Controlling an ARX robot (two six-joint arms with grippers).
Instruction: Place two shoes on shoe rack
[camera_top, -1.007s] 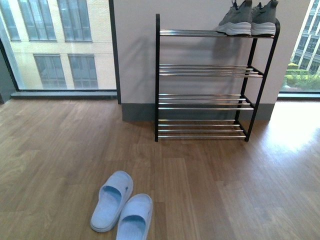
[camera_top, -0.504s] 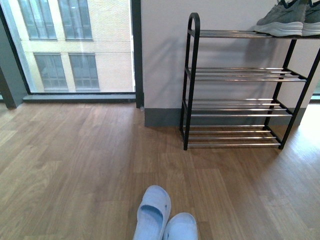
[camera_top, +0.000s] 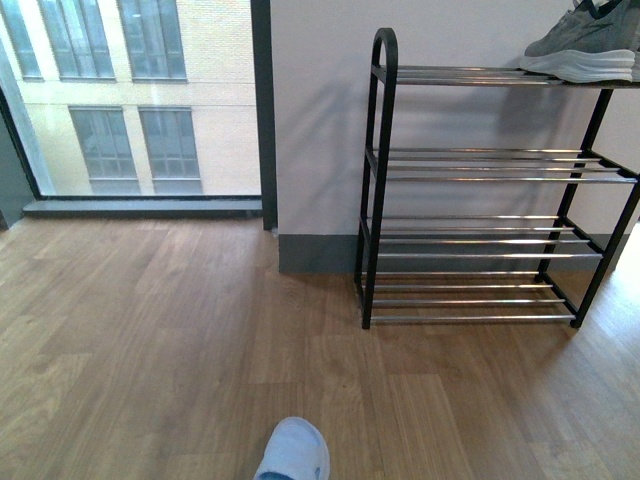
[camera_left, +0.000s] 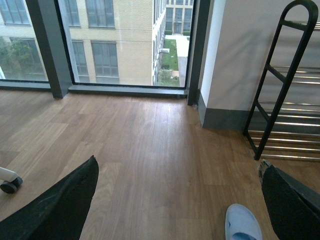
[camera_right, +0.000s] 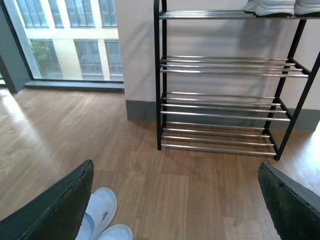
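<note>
**Slides on the floor, both pincers empty**

The pale blue slides (camera_right: 102, 210) lie side by side on the wooden floor (camera_top: 150, 330), near the robot, left of the shoe rack (camera_top: 450, 75) and well apart from it. Grey sneakers (camera_top: 585, 45) already sit on its top shelf, far right. The left gripper (camera_left: 177, 165) and right gripper (camera_right: 176, 167) both stand spread wide, holding nothing. This looks like the approach; next, one gripper must drop over a slide and clench.
</note>
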